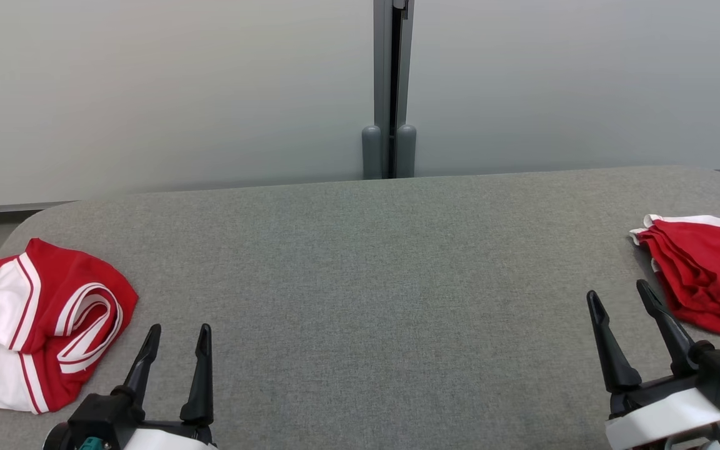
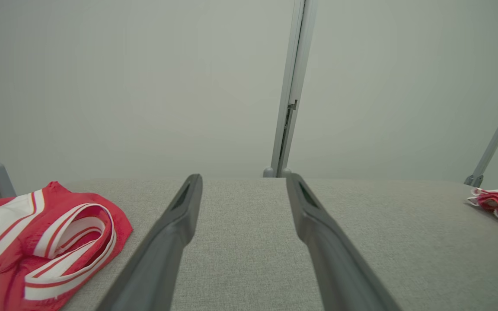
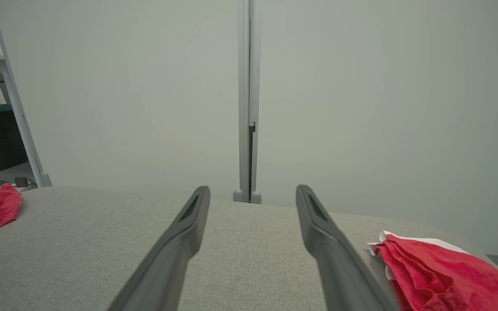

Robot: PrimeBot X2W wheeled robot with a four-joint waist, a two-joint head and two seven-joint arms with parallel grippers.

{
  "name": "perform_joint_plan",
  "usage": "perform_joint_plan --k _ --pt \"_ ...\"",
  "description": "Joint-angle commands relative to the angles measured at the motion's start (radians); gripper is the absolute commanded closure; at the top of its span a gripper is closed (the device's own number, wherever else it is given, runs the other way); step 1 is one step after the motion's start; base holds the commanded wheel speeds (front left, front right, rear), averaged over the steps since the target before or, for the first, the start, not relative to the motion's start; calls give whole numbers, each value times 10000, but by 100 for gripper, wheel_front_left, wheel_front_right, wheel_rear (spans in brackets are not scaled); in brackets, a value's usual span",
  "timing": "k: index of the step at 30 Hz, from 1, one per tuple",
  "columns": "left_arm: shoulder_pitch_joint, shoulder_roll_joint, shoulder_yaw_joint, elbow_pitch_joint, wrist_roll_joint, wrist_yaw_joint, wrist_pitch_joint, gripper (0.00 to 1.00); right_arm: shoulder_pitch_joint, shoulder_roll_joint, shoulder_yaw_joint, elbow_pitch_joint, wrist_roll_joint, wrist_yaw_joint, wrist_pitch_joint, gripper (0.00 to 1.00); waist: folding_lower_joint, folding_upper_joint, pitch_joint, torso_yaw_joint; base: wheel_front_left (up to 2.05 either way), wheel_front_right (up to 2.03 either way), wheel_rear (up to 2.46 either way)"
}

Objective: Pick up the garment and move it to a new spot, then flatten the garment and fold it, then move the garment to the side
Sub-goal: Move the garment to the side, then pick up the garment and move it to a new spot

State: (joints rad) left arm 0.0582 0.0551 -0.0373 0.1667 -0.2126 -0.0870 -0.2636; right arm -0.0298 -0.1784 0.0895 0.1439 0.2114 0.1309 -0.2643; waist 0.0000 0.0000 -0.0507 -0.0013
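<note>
The pickup looks not yet begun: the crumpled red-and-white fabric garment (image 1: 41, 325) lies on the grey cloth table (image 1: 366, 262), left of the spread, empty left hand (image 1: 180, 330). The right hand (image 1: 617, 290) is spread too. The next move probably calls for reaching left and pinching it.

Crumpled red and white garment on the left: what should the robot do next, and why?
Probably swing the left claw, open and empty, leftward over the crumpled garment beside it to grab it. It lies bunched at the edge of the table, unheld, while the red pile on the right looks folded.
</note>
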Motion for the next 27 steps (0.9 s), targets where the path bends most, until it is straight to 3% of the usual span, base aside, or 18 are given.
perform_joint_plan --k 1,7,12,27 --pt "-87 28 66 14 67 -15 -12 0 -53 -9 16 21 -37 0 0 0 0 0 4 -11 0 0 0" --pt "-147 -4 126 61 144 -104 -12 0 -39 4 72 97 -8 0 -1 0 0 0 15 -5 0 0 0" --pt "-290 -8 165 71 258 -146 -12 0 1 83 65 184 150 0 -1 0 0 0 77 391 0 0 0" --pt "-525 44 856 436 564 -37 -8 0 -223 571 643 781 621 1 -1 0 0 0 152 3095 0 0 0"
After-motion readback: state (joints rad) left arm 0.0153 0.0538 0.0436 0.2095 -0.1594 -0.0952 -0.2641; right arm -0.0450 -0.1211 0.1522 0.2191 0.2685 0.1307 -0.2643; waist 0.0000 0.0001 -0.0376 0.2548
